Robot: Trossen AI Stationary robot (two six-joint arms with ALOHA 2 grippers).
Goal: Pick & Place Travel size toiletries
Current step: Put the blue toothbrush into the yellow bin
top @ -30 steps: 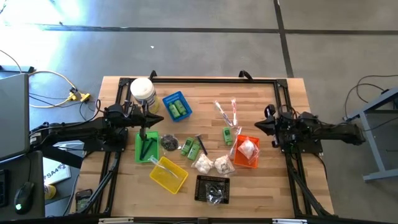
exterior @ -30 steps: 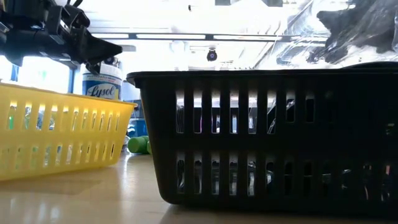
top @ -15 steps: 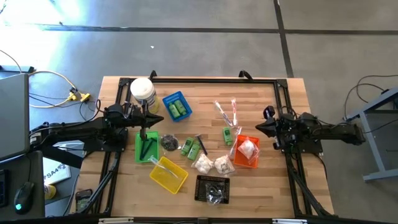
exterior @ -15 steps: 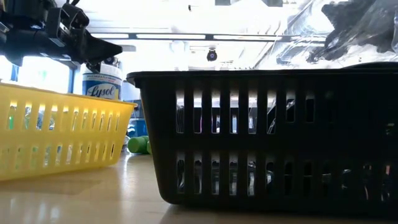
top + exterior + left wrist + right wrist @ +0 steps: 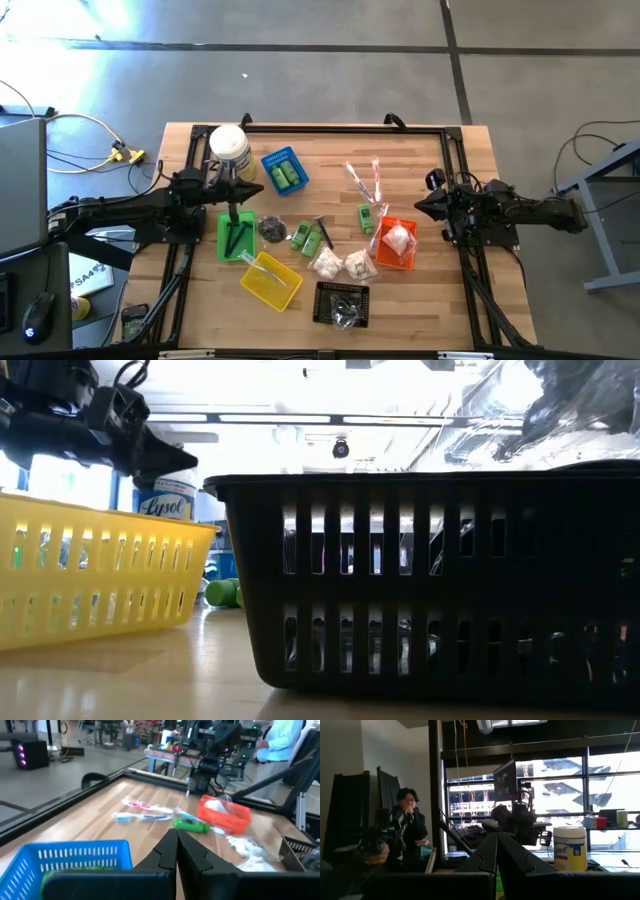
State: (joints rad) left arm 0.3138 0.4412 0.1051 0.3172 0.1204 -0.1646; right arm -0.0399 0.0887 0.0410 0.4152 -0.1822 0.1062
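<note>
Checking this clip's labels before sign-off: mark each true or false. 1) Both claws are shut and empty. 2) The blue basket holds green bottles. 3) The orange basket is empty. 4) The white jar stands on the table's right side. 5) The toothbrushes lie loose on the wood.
1) True: the left claw and right claw are shut with nothing between the fingers.
2) True: the blue basket holds green bottles.
3) False: the orange basket holds a white packet.
4) False: the white jar stands at the table's far left, by the left arm.
5) True: the toothbrushes lie on bare wood, outside any basket.
</note>
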